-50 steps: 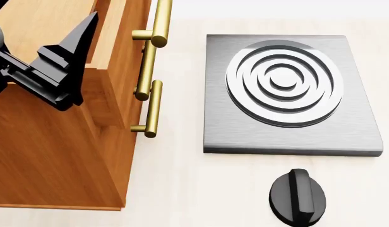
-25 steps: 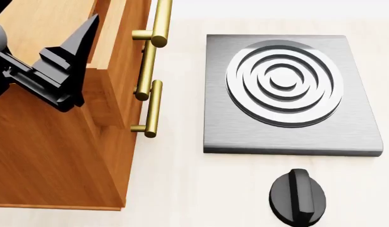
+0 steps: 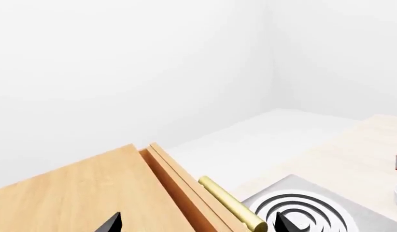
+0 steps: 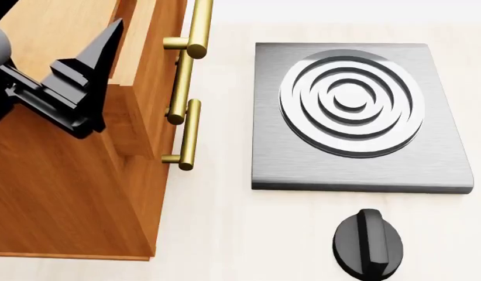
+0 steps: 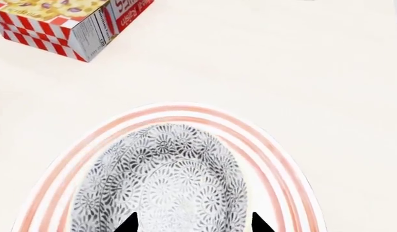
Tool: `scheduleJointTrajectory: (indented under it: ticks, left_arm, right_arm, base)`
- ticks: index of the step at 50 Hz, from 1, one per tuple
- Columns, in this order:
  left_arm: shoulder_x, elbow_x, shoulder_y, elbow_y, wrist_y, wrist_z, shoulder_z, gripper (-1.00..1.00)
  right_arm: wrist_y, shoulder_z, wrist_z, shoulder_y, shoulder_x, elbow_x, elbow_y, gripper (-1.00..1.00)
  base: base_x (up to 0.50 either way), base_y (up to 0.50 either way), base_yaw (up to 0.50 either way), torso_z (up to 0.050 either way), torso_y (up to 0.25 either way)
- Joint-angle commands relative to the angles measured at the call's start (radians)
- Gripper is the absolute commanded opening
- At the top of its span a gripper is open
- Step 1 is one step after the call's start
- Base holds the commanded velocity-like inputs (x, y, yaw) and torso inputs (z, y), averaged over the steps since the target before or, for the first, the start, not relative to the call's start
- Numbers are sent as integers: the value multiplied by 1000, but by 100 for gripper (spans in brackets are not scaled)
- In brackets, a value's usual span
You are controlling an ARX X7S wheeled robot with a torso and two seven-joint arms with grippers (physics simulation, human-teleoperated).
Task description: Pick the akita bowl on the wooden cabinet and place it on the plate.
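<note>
1. my right gripper (image 5: pixel 192 223) hung over the akita bowl (image 5: pixel 166 179), only two dark fingertips (image 5: pixel 129 223) showing, spread apart, one to either side over the bowl's patterned inside, pinching nothing.
2. the bowl sat on the plate (image 5: pixel 263 150), red rings showing around it.
3. a red-checked box (image 5: pixel 69 24) lay well apart from the plate on the pale counter (image 5: pixel 302 63).
4. my left gripper (image 4: pixel 72 88) hovered above the wooden cabinet (image 4: pixel 61 187) top, fingers apart, empty.
5. beside the cabinet's brass handles (image 4: pixel 186 88) lay the grey stove (image 4: pixel 357 111), with a black knob (image 4: pixel 368 243) near the stove.
</note>
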Motion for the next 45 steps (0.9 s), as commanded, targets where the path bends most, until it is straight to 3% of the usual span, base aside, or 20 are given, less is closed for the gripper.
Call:
scheduleJointTrajectory:
  ticks: [1,19,37,45]
  left_arm:
    - [-1,-6,-8,5,-5,-3,-4,100]
    - [-12,-7,5,7,5,-2,-10,100]
    - [-31,-26,6,28,7,-13,-27,100]
    - [-33,-32,2,30,5,-15,-31,100]
  right_arm:
    - [12,-1,-1,-8,10,6,-17,100]
    - [24,7,4,-18,21,15,-40,100]
    - [32,140,69,-178,83,82,-179,100]
    - [58,103,89,-134,111,67,-224,100]
  base:
    - [0,0,0,0,0]
    - [0,0,0,0,0]
    - [0,0,0,0,0]
    - [0,0,0,0,0]
